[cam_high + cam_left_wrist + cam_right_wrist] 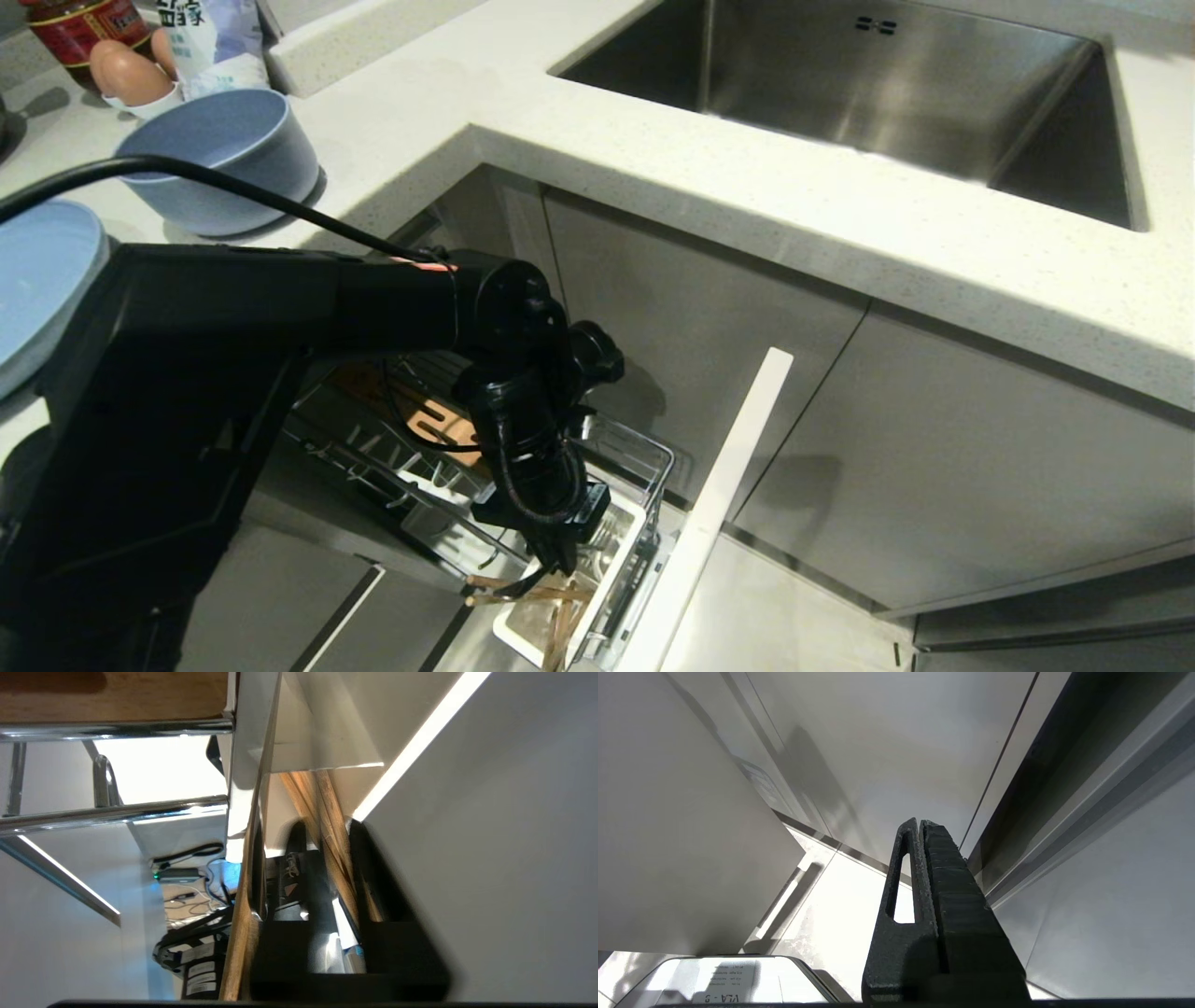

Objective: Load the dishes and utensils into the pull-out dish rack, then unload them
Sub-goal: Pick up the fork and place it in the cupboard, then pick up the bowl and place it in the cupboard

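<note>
The left claw (558, 558) points down into the white cutlery box (611, 569) at the front of the pull-out dish rack (644, 467), its fingers slightly parted with the chopsticks (527, 590) between them. On the counter (653, 177) sit the bowl (219, 154) and plate (37, 280). The right claw (920, 826) is pressed together, parked near the cabinet fronts.

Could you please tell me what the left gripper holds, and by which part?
Cannot be told: the left gripper brackets the upper ends of the thin light-brown wooden chopsticks standing in the white plastic cutlery box, but no firm grip shows.
</note>
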